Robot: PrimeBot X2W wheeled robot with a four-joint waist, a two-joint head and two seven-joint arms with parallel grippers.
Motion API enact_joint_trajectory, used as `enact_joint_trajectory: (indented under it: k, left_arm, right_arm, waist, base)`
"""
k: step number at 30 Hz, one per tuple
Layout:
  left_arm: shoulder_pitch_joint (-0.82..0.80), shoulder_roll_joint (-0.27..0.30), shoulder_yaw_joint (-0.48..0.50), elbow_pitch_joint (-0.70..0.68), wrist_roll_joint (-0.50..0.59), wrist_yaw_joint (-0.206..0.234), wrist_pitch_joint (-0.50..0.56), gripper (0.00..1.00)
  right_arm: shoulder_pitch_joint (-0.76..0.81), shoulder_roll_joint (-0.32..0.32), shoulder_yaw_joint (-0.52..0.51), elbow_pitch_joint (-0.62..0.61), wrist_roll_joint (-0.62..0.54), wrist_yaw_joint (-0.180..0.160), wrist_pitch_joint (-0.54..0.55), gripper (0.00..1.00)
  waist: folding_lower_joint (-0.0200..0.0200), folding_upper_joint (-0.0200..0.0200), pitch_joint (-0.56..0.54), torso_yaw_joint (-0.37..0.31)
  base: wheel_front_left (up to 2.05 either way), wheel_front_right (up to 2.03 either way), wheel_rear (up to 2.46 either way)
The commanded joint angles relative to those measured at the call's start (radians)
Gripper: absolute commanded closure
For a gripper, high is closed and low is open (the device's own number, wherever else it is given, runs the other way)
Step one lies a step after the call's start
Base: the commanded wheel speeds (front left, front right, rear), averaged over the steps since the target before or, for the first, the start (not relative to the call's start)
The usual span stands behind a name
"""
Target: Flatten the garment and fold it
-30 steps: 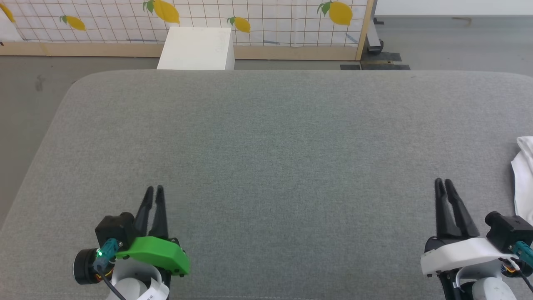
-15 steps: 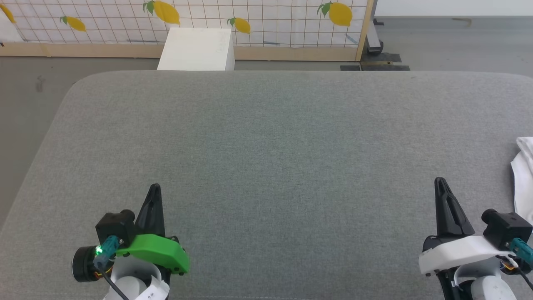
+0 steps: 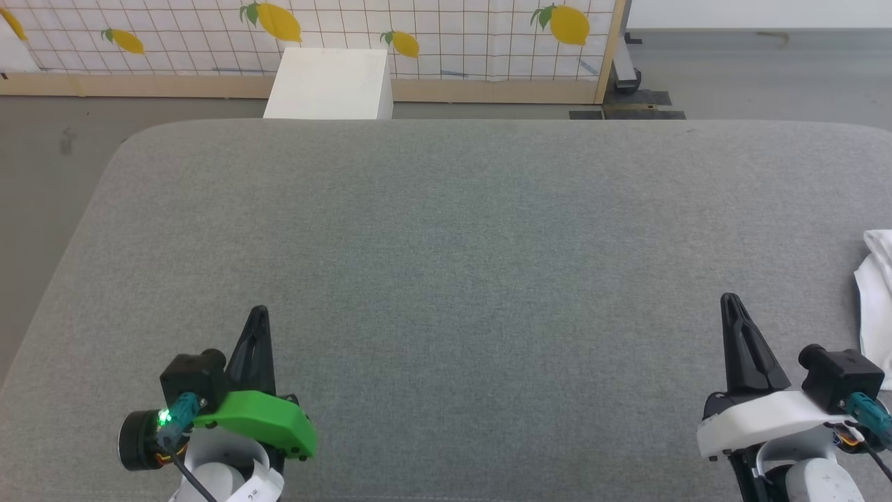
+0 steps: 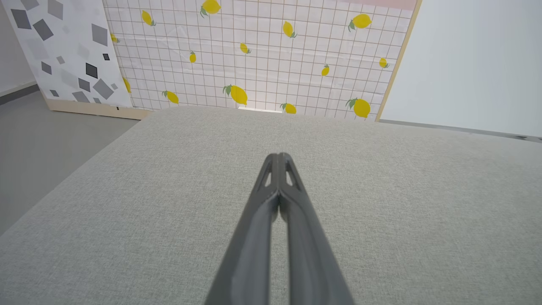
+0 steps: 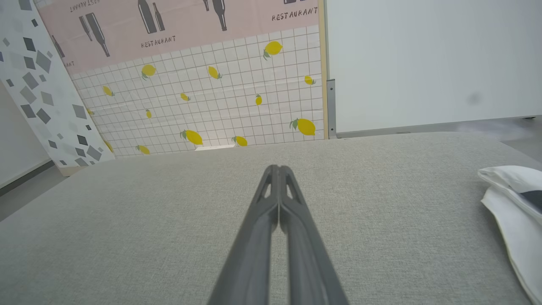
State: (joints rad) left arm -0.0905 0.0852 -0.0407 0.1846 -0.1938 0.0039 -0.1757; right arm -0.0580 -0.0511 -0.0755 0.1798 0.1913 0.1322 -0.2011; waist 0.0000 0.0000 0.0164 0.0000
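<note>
At the near left of the grey surface (image 3: 446, 230) the left gripper (image 3: 258, 311) points forward with its fingers pressed together, holding nothing – a white box (image 3: 327, 82) stands beyond the far edge. The right gripper (image 3: 729, 298) sits at the near right, fingers likewise closed and empty. Near it on the right, not touching, the white garment (image 3: 877, 307) lies bunched at the surface's right side

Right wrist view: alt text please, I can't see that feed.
The right gripper, shut and empty, points across the grey surface. The garment, white and bunched, lies apart from it at the right edge, partly cut off. A lemon-print screen stands behind.
</note>
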Motion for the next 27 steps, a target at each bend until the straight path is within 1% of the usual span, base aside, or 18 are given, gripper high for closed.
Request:
enact_joint_trajectory:
  k: [1,27]
  left_arm:
    - [0.016,-0.007,0.004,-0.008,0.020,-0.001,0.009,1.00]
    - [0.036,-0.014,0.014,-0.055,0.067,-0.002,0.054,1.00]
  right_arm:
    - [0.013,0.000,0.004,-0.009,-0.010,0.000,0.008,1.00]
    - [0.025,0.000,0.023,-0.055,-0.059,-0.001,0.060,1.00]
  waist:
    - [0.0000,0.0000,0.000,0.000]
    - [0.0000,0.0000,-0.005,0.000]
  base:
    - [0.00,0.00,0.00]
    - [0.00,0.00,0.00]
